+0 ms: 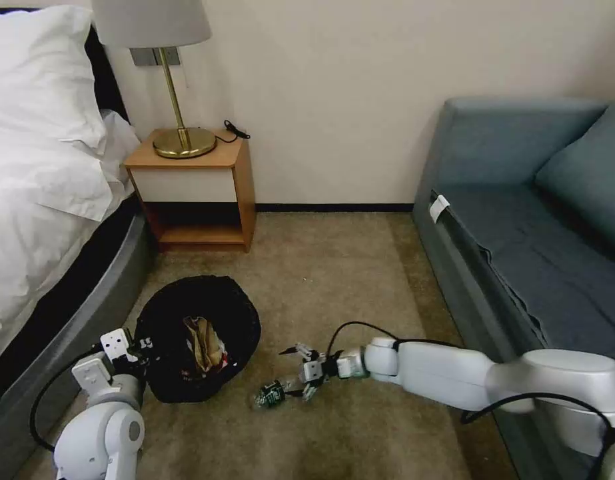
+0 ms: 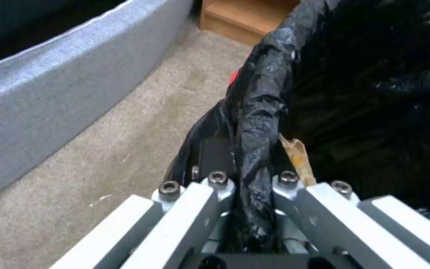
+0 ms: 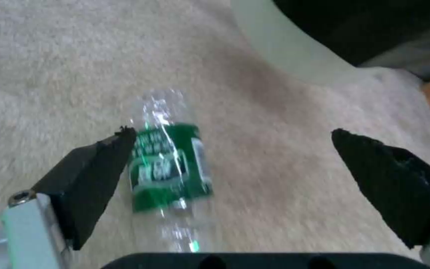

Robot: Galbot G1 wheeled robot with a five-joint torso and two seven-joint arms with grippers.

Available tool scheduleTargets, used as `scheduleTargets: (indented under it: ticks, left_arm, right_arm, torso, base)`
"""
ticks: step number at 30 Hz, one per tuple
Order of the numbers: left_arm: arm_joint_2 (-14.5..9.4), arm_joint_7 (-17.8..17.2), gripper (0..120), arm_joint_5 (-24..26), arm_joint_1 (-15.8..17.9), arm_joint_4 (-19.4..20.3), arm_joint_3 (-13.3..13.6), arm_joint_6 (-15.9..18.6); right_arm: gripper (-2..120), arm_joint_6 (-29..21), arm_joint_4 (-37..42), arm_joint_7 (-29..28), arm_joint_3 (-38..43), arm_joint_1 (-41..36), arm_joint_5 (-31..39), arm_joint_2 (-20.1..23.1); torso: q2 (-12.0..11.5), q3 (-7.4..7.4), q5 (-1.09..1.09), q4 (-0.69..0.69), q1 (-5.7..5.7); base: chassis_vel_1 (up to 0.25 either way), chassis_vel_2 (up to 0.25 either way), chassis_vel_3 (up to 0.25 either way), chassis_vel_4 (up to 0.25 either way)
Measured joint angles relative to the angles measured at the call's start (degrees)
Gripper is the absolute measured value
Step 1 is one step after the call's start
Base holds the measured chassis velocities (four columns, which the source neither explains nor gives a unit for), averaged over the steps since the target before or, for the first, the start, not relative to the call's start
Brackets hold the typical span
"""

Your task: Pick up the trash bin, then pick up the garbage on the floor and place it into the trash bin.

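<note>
The trash bin (image 1: 167,320), lined with a crinkled black bag, is at the lower left over the carpet. My left gripper (image 1: 130,352) is shut on its near rim; the left wrist view shows the bag's rim (image 2: 259,112) pinched in the left gripper (image 2: 252,179). Brown-yellow and tan garbage (image 1: 204,343) lies inside the bin. A small clear bottle (image 1: 272,392) with a green label lies on the carpet right of the bin. My right gripper (image 1: 298,371) hangs open just over the bottle (image 3: 168,164). The bottle lies close to one black fingertip (image 3: 100,164) of the right gripper (image 3: 232,134).
A wooden nightstand (image 1: 194,193) with a brass lamp (image 1: 180,137) stands against the back wall. The bed (image 1: 47,200) runs along the left, close beside the bin. A blue-grey sofa (image 1: 534,253) fills the right. The bin's whitish base (image 3: 295,56) lies just beyond the bottle.
</note>
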State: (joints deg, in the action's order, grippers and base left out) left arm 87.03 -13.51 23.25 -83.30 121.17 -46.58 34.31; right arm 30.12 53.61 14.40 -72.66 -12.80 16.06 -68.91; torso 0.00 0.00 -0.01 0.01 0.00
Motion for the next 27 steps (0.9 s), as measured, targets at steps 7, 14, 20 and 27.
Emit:
scheduleTargets:
  ticks: [7,14,20,27]
  left_arm:
    - [0.0,0.0,3,0.3,-0.3,0.2,-0.4,-0.3]
    - [0.0,0.0,3,0.3,-0.3,0.3,-0.4,-0.4]
    - [0.0,0.0,3,0.4,-0.3,0.2,-0.3,-0.4]
    - [-0.1,0.0,3,0.4,-0.3,0.2,-0.2,-0.4]
  right_arm:
    - [100,1.0,-5.1,0.5,-1.0,-1.3,-0.1,-3.9]
    - [100,1.2,-7.4,0.9,-1.4,-2.4,-0.3,-4.9]
    - [99,1.7,-11.3,0.9,-1.3,-3.9,-1.1,-6.2]
    - [81,2.6,-13.9,0.9,-0.4,-4.9,-2.1,-7.0]
  torso:
    - [0.0,0.00,-0.01,-0.01,0.00]
    - [0.0,0.00,0.00,-0.01,0.00]
    - [0.0,0.00,0.00,-0.01,0.00]
    - [0.0,0.00,0.00,-0.01,0.00]
  base:
    - [0.000,0.000,0.000,0.000]
    - [0.000,0.000,0.000,0.000]
    - [0.000,0.000,0.000,0.000]
    - [0.000,0.000,0.000,0.000]
